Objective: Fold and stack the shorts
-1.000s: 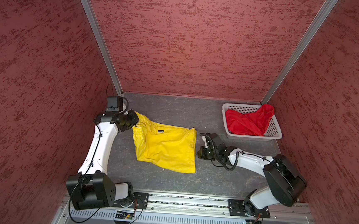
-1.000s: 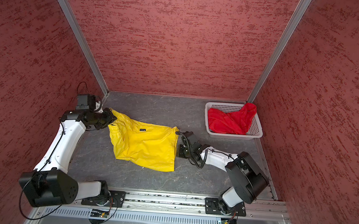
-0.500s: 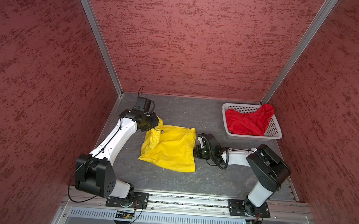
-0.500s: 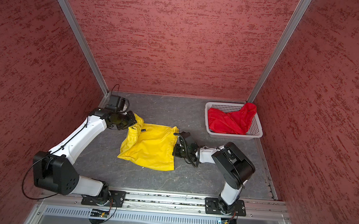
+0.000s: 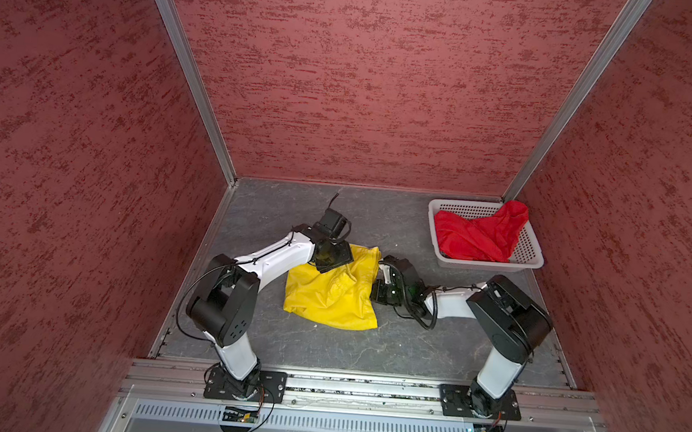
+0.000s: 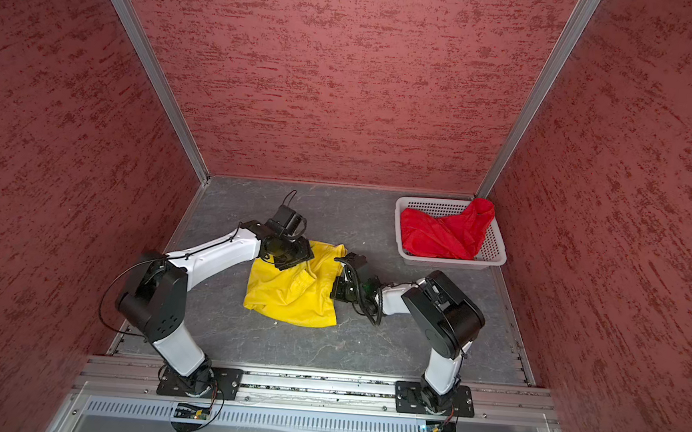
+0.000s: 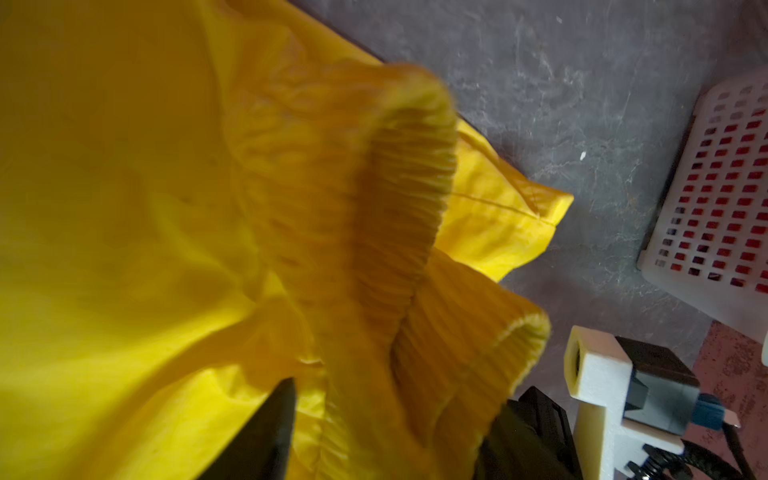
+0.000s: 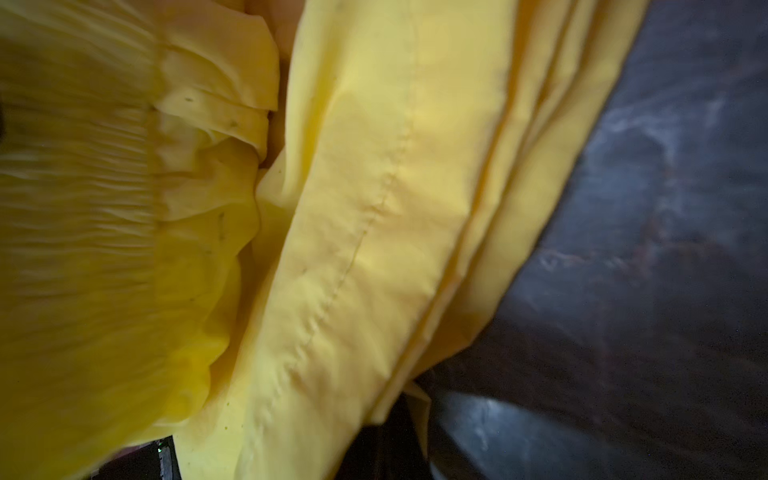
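Clearly, the job is in its early stage. The yellow shorts (image 5: 330,299) lie near the middle of the bench (image 5: 326,349), doubled over on themselves. Their gathered waistband is laid across the leg fabric, and the pile is rumpled rather than flat. The red shorts (image 5: 476,238) sit bunched in the white basket (image 5: 491,264) in the far right corner of the bench, with one end draped over the rim. They look untouched, and nothing is stacked.

The left end effector (image 5: 331,259) hangs over the far part of the yellow shorts. In the left wrist view its dark fingers (image 7: 274,428) stand wide apart, with the ribbed waistband lying loose between them, so it reads as open and gripping nothing. The right end effector (image 5: 377,288) sits at the right-hand edge of the yellow shorts. It is closed, and in the right wrist view the layered hems run down into it, so it appears to pinch that edge.

By the look of it, one fold of the yellow pair is laid but not tidied. Still to do are any further folding or smoothing of it, fetching and folding the red pair, and placing one on the other.
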You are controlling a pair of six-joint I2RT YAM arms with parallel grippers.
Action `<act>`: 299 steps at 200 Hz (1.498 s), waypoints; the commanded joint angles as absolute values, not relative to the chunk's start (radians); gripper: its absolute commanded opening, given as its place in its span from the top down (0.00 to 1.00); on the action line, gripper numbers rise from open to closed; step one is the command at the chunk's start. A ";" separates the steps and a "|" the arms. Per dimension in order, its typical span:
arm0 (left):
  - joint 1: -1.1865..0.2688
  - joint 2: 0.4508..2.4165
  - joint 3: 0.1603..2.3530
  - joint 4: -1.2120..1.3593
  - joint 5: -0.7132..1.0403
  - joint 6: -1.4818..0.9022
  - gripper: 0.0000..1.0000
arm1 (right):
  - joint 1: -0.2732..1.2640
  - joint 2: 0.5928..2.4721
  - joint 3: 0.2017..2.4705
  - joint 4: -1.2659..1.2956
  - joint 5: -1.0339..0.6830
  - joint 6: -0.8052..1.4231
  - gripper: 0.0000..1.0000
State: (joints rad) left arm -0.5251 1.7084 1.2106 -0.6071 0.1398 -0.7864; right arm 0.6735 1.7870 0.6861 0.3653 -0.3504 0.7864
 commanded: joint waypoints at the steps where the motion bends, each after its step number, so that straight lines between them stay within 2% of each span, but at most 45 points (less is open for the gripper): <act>1: -0.531 1.720 1.202 -0.499 0.183 -0.804 0.07 | 0.681 1.821 0.645 0.287 -0.284 0.800 1.00; 28: -0.529 1.690 1.178 -0.448 0.227 -0.806 0.05 | 0.679 1.795 0.646 0.197 -0.217 0.789 1.00; 62: -0.487 1.542 1.161 -0.433 0.251 -0.764 0.10 | 0.672 1.641 0.663 -0.046 -0.036 0.763 1.00; 78: -0.443 1.453 1.158 -0.466 0.227 -0.724 0.16 | 0.673 1.559 0.711 -0.165 0.024 0.727 0.92; 95: -0.393 1.376 1.154 -0.523 0.171 -0.665 0.32 | 0.672 1.509 0.802 -0.269 0.056 0.694 0.79; 111: -0.342 1.321 1.132 -0.568 0.117 -0.617 0.49 | 0.671 1.505 0.890 -0.301 0.027 0.677 0.57; 122: -0.289 1.290 1.093 -0.584 0.118 -0.605 0.52 | 0.676 1.530 0.948 -0.294 -0.027 0.678 0.49; 135: -0.226 1.257 1.030 -0.580 0.146 -0.603 0.52 | 0.683 1.583 1.011 -0.279 -0.095 0.694 0.43; 145: -0.179 1.244 0.977 -0.568 0.182 -0.606 0.40 | 0.693 1.633 1.057 -0.264 -0.134 0.707 0.38; 175: -0.070 1.242 0.840 -0.506 0.288 -0.614 0.21 | 0.709 1.790 1.163 -0.244 -0.207 0.744 0.32; 204: -0.025 1.267 0.765 -0.451 0.324 -0.611 0.16 | 0.709 1.895 1.231 -0.284 -0.220 0.777 0.32; 227: -0.011 1.298 0.734 -0.414 0.342 -0.611 0.15 | 0.708 1.930 1.230 -0.258 -0.258 0.805 0.34; 243: -0.006 1.321 0.724 -0.387 0.354 -0.613 0.15 | 0.709 1.931 1.212 -0.209 -0.294 0.820 0.46; 251: -0.006 1.331 0.721 -0.377 0.358 -0.617 0.15 | 0.707 1.929 1.206 -0.185 -0.312 0.829 0.56; 264: -0.006 1.344 0.716 -0.362 0.366 -0.624 0.15 | 0.707 1.922 1.212 -0.180 -0.320 0.833 0.90; 270: -0.006 1.346 0.714 -0.354 0.369 -0.627 0.15 | 0.707 1.917 1.218 -0.188 -0.317 0.831 1.00; 299: -0.004 1.346 0.704 -0.345 0.363 -0.628 0.15 | 0.705 1.858 1.253 -0.272 -0.298 0.813 1.00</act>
